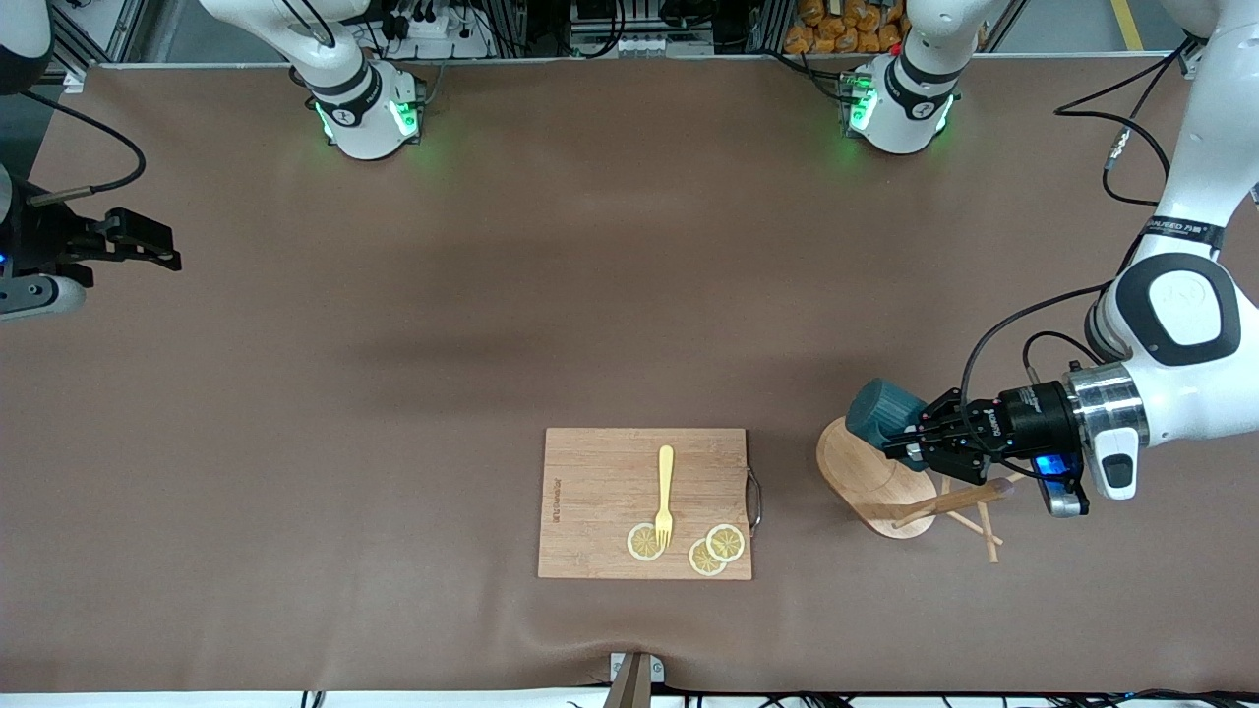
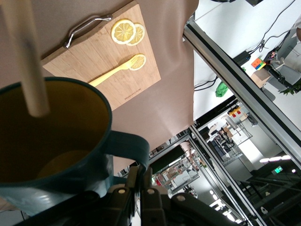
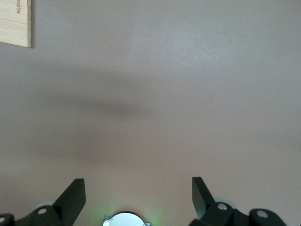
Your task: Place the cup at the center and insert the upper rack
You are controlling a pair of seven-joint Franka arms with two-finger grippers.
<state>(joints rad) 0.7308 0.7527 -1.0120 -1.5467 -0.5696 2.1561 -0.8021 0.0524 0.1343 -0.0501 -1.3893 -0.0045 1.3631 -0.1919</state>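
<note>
The dark teal cup (image 1: 878, 410) hangs over the oval base of the wooden upper rack (image 1: 870, 477), near the left arm's end of the table. My left gripper (image 1: 900, 442) is shut on the cup's side handle (image 2: 129, 146). In the left wrist view the left gripper (image 2: 143, 176) pinches that handle, and the cup (image 2: 51, 141) shows its tan inside with a thin wooden peg (image 2: 28, 61) across its mouth. The rack stands upright, its post (image 1: 949, 501) and pegs only seeming to slant toward the left arm. My right gripper (image 1: 148, 246) waits open over bare table at the right arm's end, with nothing between the jaws of the right gripper (image 3: 136, 188).
A rectangular wooden cutting board (image 1: 590, 492) with a metal handle lies beside the rack, toward the table's middle and the front edge. On it are a yellow fork (image 1: 665, 492) and three lemon slices (image 1: 713, 549). Brown cloth covers the table (image 1: 393, 393).
</note>
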